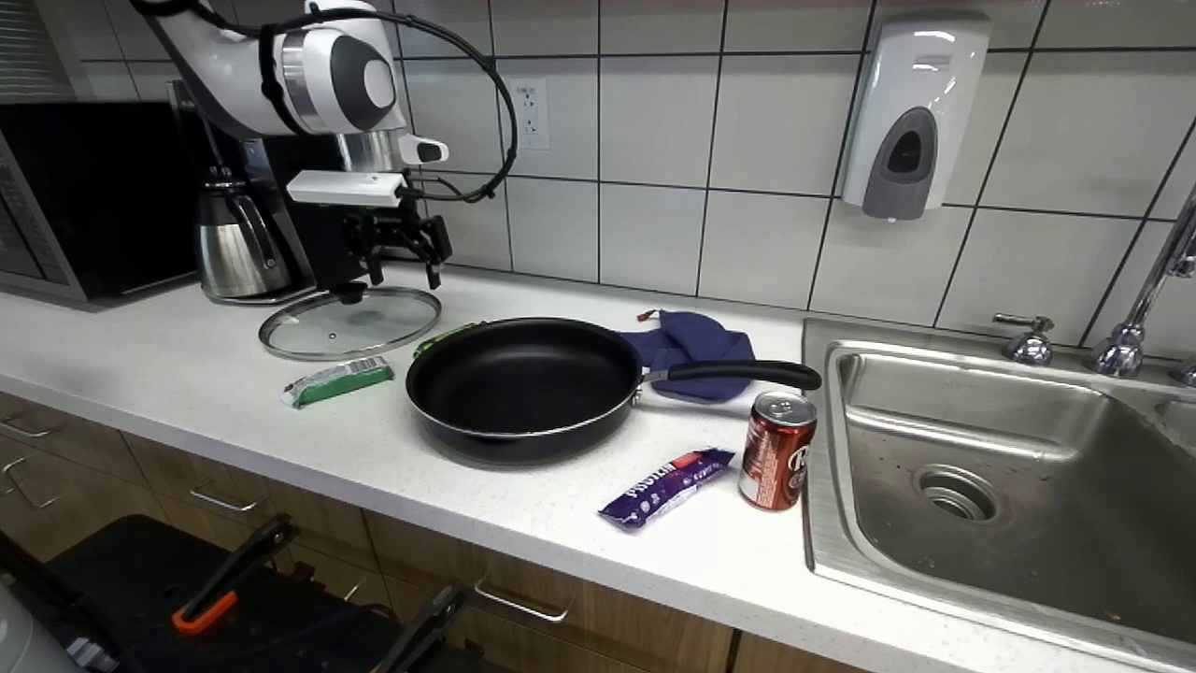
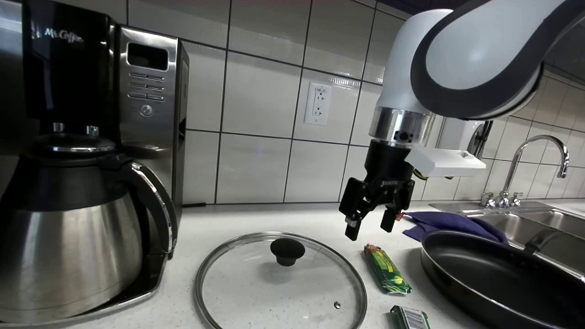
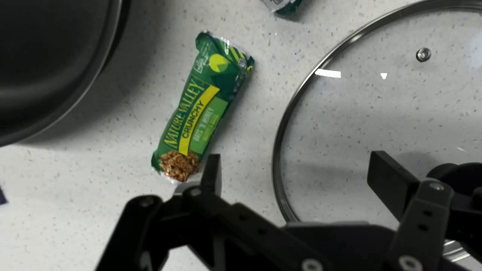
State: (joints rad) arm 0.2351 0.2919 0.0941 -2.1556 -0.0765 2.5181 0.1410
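My gripper [image 1: 405, 278] is open with nothing between its fingers, and it shows in an exterior view [image 2: 369, 230] and the wrist view [image 3: 295, 165]. It hangs above the counter, near the right part of a glass lid [image 2: 274, 297] with a black knob [image 2: 287, 251]. The lid's metal rim [image 3: 278, 150] passes below the gap between the fingers. A green Nature Valley bar [image 3: 196, 109] lies between the lid and a black frying pan [image 1: 523, 383]; in an exterior view the pan partly hides it. A green and white bar [image 1: 341, 380] lies in front of the lid.
A purple cloth [image 1: 691, 341] lies behind the pan's handle. A purple protein bar [image 1: 665, 486] and a red can [image 1: 777, 451] stand near the sink [image 1: 827, 467]. A coffee maker with a steel carafe [image 2: 77, 251] stands beside the lid. A tiled wall [image 1: 654, 234] runs behind.
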